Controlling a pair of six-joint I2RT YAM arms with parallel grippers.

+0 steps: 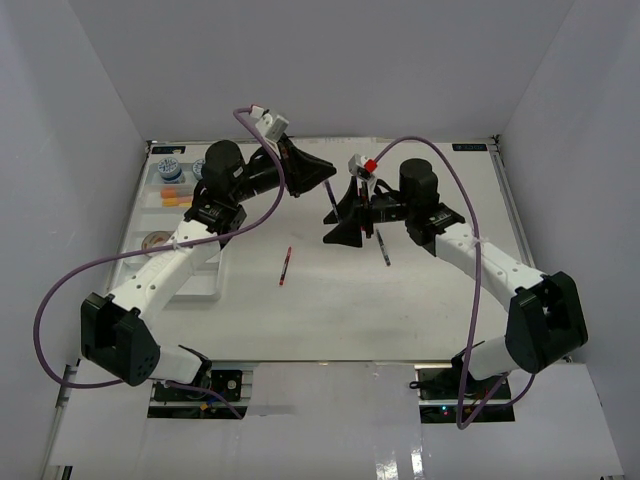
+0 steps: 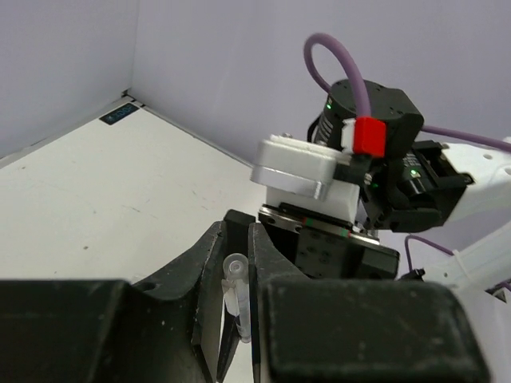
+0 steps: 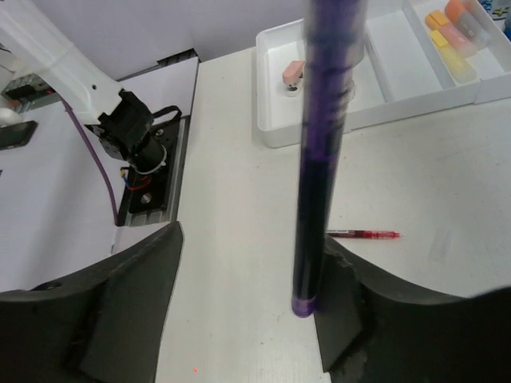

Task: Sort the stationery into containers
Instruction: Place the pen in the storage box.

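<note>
Right wrist view: the purple pen (image 3: 323, 159) leaves frame at the top edge, so I cannot see its upper end. It is blurred, no markings readable. The tray (image 3: 415, 102) is cut off at top and right.

Left wrist view: a clear cap (image 2: 238, 299) shows between the left jaws; what it sits on is hidden below them.

Top view: my left arm (image 1: 170, 265) covers much of the tray. Its contents are too small to name.
</note>
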